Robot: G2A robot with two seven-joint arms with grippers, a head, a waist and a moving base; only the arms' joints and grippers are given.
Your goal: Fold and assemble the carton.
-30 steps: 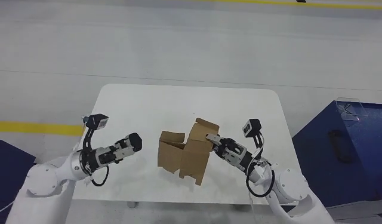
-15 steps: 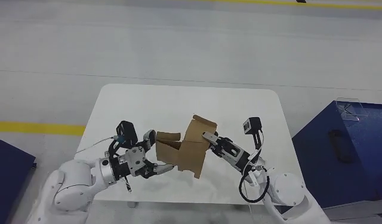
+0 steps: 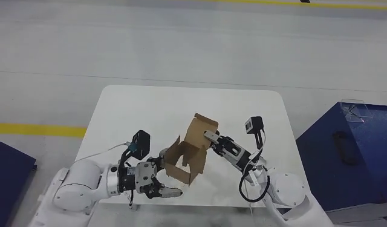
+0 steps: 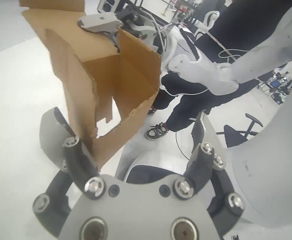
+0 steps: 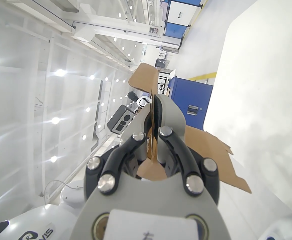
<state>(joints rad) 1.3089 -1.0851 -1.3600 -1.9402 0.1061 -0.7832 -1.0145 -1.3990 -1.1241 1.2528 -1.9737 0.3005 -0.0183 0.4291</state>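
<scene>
– At the near left of the table (image 3: pixel 151 106), what is recorded?
– Left gripper (image 3: pixel 167 177), fingers spread wide, nothing clamped. It faces the open end of the carton (image 3: pixel 193 143). One ragged lower corner of the carton sits close against one finger (image 4: pixel 52 128). Contact cannot be confirmed.
– And the carton's position?
– Middle of the table's near half, between the two grippers. It is tilted, with its flaps unfolded and its hollow inside turned toward the left gripper. Whether its lowest edge rests on the table cannot be told.
– Right side?
– Right gripper (image 5: pixel 153 106), fingers pressed together on the edge of one carton wall, with the cardboard pinched between them. Part of the carton spreads out beyond that grip, over the table.
</scene>
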